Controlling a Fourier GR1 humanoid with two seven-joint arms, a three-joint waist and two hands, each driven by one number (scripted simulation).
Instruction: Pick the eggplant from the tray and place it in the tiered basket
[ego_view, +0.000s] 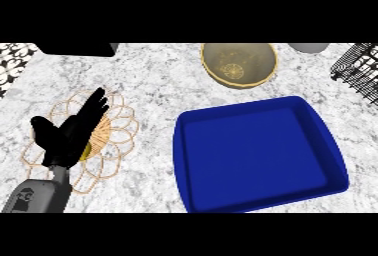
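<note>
A blue square tray lies on the marble counter at the centre right, and nothing shows inside it. No eggplant is visible anywhere in the head view. At the top right edge, part of a black wire basket comes into view. My left hand is at the left, open with its fingers straight and pointing up and right, well apart from the tray. It holds nothing. My right hand does not show.
A woven mat with looped edges lies under my left hand. A tan round bowl with a gold pattern inside stands at the top centre. A black block sits at the top left and a grey object at the top right.
</note>
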